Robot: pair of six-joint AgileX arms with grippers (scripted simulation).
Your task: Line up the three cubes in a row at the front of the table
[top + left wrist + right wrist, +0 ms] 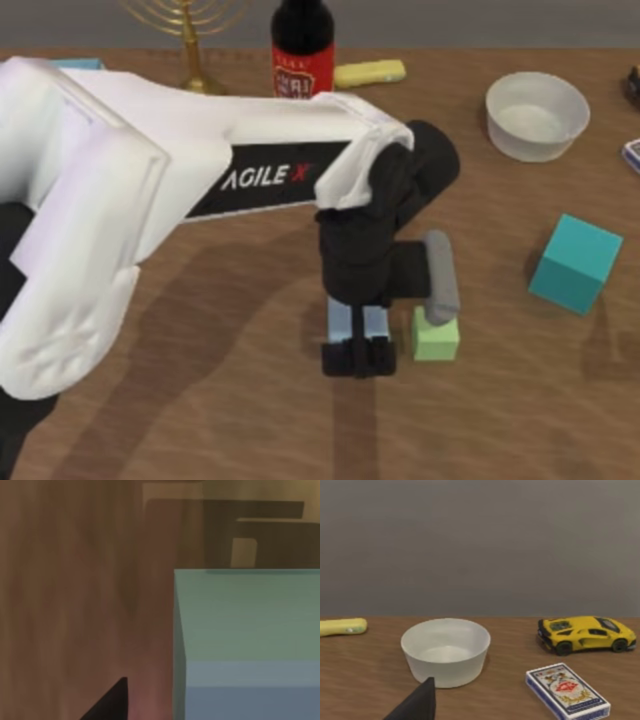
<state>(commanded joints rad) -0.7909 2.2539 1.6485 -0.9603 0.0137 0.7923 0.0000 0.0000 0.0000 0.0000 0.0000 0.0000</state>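
The left arm reaches in from the table's left side and bends down over the middle of the table (200, 400). Its gripper (357, 345) points straight down near the front, and the pale sky-blue cube (356, 322) sits between its dark fingers (336, 358), the jaws open, with a gap between finger and cube. The cube looks square to the table's edges, with no long side to speak of. Whether it rests on the wood or is just lifted, I cannot tell.

Just beside it, to the right, sits the small light green cube (436, 338), a narrow gap between the two, so they run in a line across the table. In the left wrist view a cube (247, 615) fills much of the right half of the picture.

The larger teal cube (575, 263) stands well apart on the right, farther back, turned at an angle to the table's edges.

The right arm stays off at the right; only a dark fingertip (415, 705) shows in its wrist view, and I cannot tell its state.
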